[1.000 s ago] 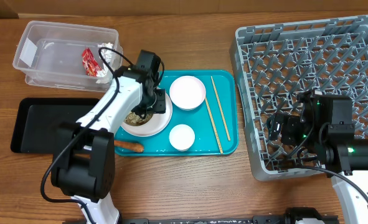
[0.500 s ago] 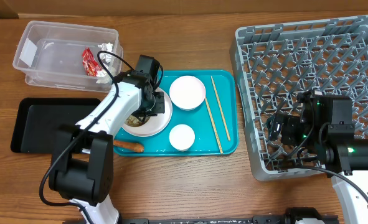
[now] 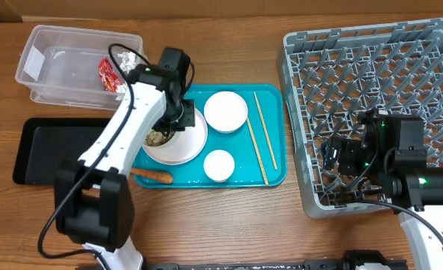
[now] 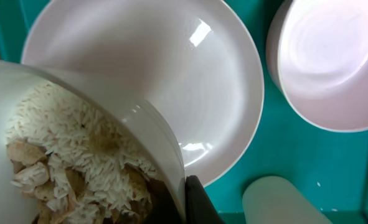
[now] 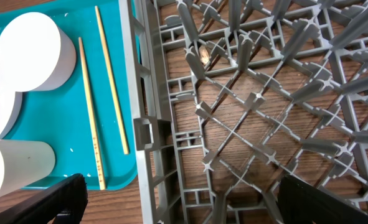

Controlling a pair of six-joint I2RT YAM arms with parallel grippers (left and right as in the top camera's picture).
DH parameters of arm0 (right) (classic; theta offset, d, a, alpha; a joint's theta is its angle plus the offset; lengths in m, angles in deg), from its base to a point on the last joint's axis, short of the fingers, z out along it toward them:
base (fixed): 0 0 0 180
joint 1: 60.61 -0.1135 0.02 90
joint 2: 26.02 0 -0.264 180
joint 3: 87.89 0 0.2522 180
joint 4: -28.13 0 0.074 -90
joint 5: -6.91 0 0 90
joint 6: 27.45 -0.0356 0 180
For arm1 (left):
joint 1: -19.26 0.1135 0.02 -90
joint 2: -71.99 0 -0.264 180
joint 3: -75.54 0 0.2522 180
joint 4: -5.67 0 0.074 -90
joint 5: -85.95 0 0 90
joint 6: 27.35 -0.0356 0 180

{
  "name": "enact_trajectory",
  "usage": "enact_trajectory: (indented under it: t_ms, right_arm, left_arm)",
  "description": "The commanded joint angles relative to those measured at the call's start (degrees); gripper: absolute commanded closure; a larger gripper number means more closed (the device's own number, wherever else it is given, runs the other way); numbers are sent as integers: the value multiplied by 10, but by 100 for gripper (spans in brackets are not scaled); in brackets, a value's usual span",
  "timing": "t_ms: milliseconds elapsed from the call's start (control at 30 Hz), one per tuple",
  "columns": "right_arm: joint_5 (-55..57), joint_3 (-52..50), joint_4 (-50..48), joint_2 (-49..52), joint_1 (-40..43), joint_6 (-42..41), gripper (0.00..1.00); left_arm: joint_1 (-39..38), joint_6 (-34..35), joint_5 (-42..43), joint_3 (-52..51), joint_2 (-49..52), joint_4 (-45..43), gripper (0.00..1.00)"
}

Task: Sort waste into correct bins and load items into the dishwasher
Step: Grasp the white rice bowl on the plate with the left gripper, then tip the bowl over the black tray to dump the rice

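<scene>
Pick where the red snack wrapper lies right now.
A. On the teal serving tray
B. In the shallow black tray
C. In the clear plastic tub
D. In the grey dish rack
C: the overhead view shows the red snack wrapper lying inside the clear plastic tub, next to the crumpled white tissue.
</scene>
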Motion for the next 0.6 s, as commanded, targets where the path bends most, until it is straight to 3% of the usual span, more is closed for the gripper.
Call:
enact_trajectory:
  t_ms: [0,233,567]
  right_arm:
    - [-3,17,-2,-2,-3,-3,0]
    - [-3,17,-2,-2,-3,-3,0]
    - [-3,17,-3,-2,-3,-3,0]
  left_arm:
    - [20,12,-16,20,-42,19,96]
    - [111,5,5,20,-73,49,96]
    - [286,-154,244,-9,-70,35,95]
